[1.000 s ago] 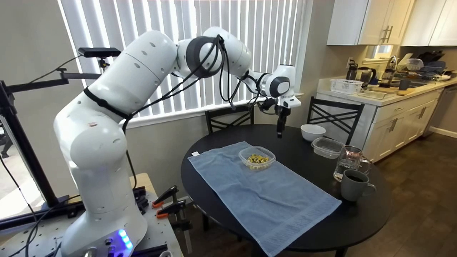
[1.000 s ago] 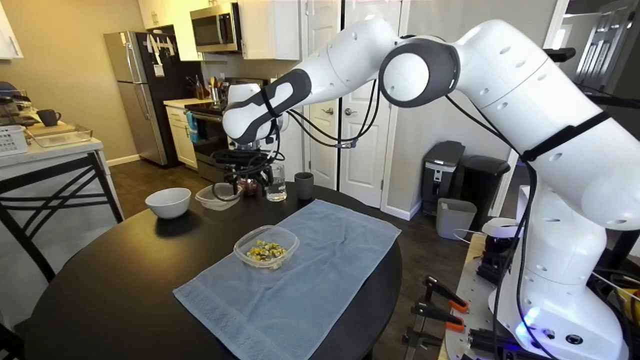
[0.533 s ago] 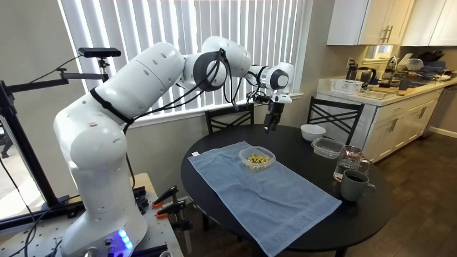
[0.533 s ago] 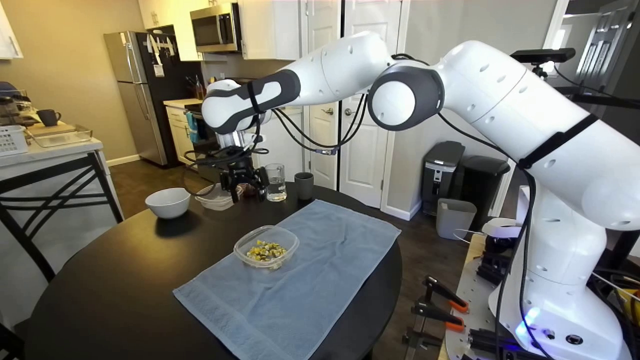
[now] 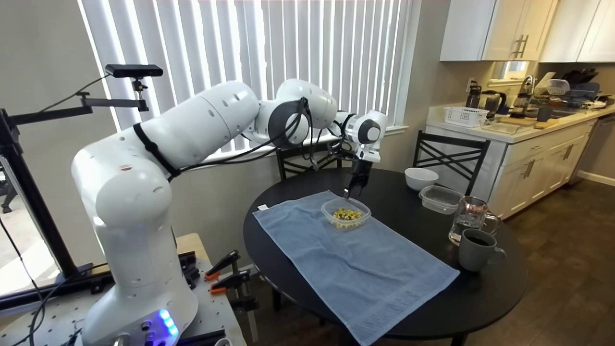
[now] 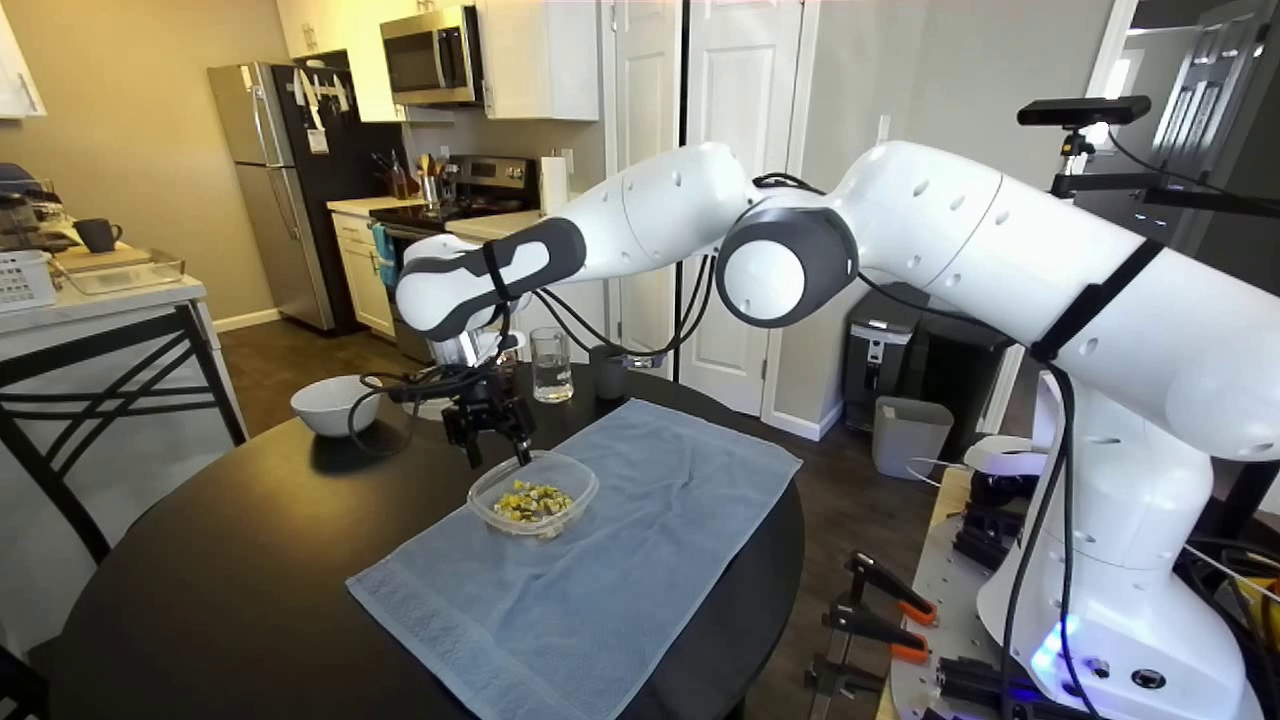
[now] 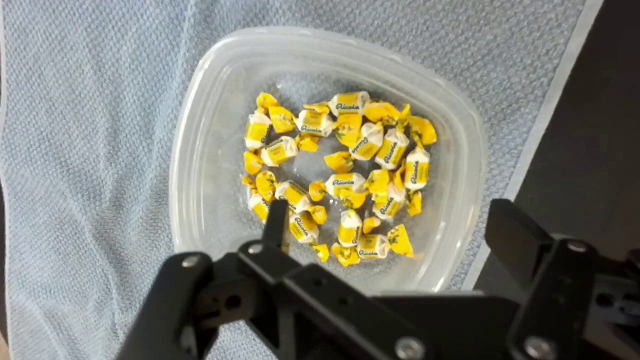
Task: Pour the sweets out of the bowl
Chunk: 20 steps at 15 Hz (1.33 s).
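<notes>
The bowl, a small translucent plastic container, stands upright on a blue towel in both exterior views (image 5: 328,211) (image 6: 580,500). The sweets (image 7: 345,184), yellow and white wrapped pieces, lie on its bottom. They also show in both exterior views (image 5: 348,214) (image 6: 532,502). My gripper (image 6: 500,460) is open and empty, tilted just above the bowl's far rim. In the wrist view my gripper (image 7: 391,212) has one finger over the bowl's inside and the other outside the rim (image 7: 470,165), with the near wall between them. Whether a finger touches the bowl I cannot tell.
The blue towel (image 5: 375,269) lies on a round black table (image 5: 307,185). An opaque white bowl (image 5: 421,179), another clear container (image 5: 440,199), a glass jar (image 5: 466,218) and a grey mug (image 5: 475,250) stand on the table. Black chairs (image 5: 451,154) stand behind it.
My gripper has come down and moved towards the bowl, from above the table to the bowl's rim, and has tilted. The bowl and the sweets have not moved.
</notes>
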Tool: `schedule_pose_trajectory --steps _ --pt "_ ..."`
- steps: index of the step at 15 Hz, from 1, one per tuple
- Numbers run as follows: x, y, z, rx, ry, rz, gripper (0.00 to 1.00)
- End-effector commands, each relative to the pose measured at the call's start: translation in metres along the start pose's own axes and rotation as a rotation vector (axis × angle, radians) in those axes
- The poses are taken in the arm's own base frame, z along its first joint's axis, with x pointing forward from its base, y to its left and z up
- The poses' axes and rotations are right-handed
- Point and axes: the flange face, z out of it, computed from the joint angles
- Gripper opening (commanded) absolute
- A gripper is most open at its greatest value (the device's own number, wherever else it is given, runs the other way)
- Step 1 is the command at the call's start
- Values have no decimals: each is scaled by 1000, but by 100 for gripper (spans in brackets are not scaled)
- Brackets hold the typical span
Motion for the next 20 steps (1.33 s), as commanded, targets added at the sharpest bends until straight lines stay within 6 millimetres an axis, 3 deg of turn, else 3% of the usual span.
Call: schedule_pose_trajectory --steps 1,2,3,5,11,14,16,17,20 --pt "10 -5 14 -10 -22 46 100" --pt "14 -6 16 -3 -22 48 97" --pt "17 -7 15 9 -21 41 74" --pt "22 -9 10 32 -11 38 69" --pt "24 -12 -3 63 5 39 31" --pt "23 -14 9 50 48 30 11" --pt "21 -14 18 31 47 26 50" --pt "19 -15 20 29 46 23 51" --pt "17 -16 26 24 52 19 69"
